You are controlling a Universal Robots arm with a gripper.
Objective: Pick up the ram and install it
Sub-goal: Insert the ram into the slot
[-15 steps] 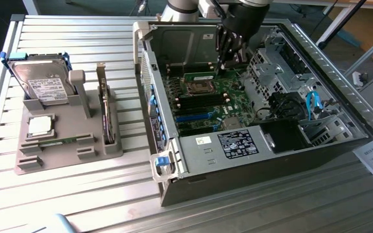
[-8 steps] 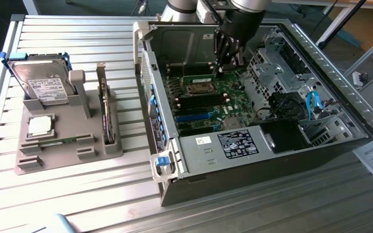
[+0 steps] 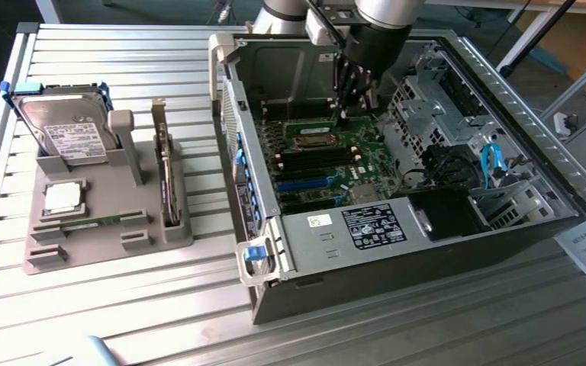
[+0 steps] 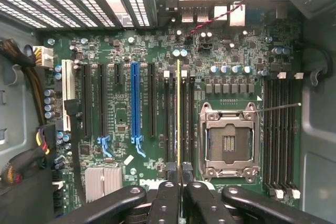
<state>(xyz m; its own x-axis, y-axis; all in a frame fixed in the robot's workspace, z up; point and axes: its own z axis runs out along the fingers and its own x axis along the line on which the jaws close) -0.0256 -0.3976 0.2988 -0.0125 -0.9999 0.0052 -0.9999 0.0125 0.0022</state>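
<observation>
1. Holding the ram [image 4: 178, 114], the claw [image 4: 178, 169] is deep inside the computer case [image 3: 497, 84], so the picking up is done.
2. The ram stands on its thin edge over a long slot beside the empty chip socket [image 4: 229, 140]. I cannot tell if it is pushed all the way in.
3. The claw is pinched narrow on one end of the ram.
4. In the exterior view, the claw hangs at about 1 o'clock from the socket. The grey tray [image 3: 100, 245] sits at 9 o'clock from the case.
</observation>
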